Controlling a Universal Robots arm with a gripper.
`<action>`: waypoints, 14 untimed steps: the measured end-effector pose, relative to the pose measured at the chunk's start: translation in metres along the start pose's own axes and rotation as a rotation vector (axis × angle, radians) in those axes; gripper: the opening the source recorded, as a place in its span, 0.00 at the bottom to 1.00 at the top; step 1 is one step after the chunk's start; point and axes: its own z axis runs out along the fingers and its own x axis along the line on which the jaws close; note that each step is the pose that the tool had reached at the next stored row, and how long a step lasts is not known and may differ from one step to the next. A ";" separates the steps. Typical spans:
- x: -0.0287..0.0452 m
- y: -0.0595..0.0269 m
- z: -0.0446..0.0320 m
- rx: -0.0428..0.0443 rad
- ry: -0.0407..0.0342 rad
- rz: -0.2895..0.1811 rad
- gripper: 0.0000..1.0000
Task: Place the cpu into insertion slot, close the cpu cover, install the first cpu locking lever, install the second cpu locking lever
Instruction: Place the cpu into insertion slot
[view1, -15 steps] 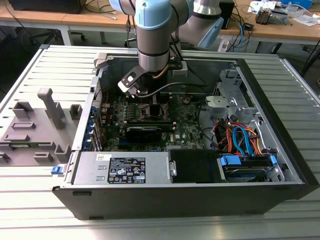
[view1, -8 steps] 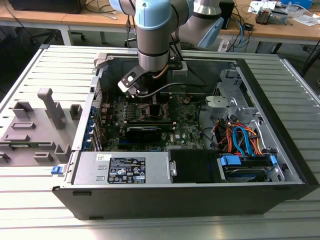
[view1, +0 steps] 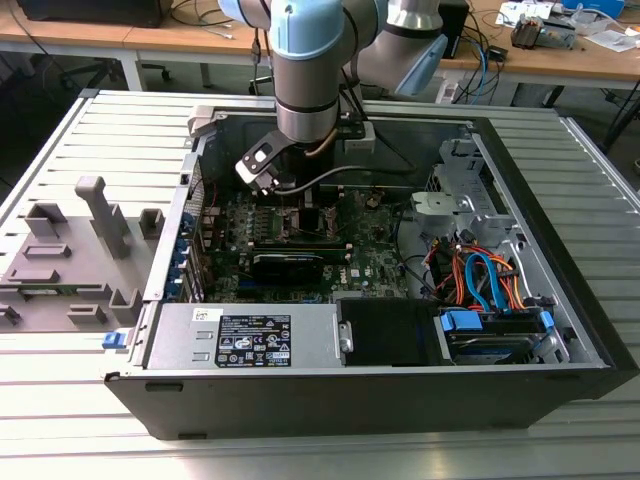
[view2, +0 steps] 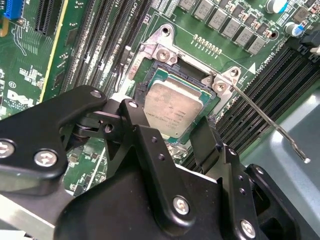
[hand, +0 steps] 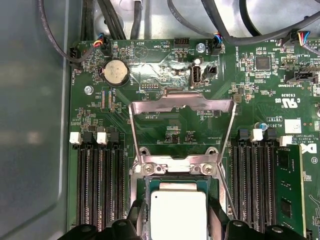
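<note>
The cpu, a small square chip with a silvery top, lies level in the insertion slot, whose silver rim sits in the green board. My gripper is shut on the cpu, with one black finger against each of two opposite edges. In the first wrist view the cpu again sits between the fingertips of the gripper, just past the slot's rim. The cpu cover stands flipped open beyond the slot. A thin locking lever sticks out unlatched. In the exterior view the gripper is low over the motherboard.
Black memory slots flank the socket on both sides. A black graphics card lies in front of the gripper inside the open computer case. Cables and a drive cage fill the exterior view's right. A grey fixture stands outside the case.
</note>
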 end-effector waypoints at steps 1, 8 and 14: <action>-0.0002 0.0000 0.0000 0.0000 0.0000 0.000 0.62; 0.0002 0.0005 -0.0002 0.0002 -0.0721 -0.003 0.62; 0.0017 0.0034 0.0000 0.0056 -0.0608 -0.003 0.62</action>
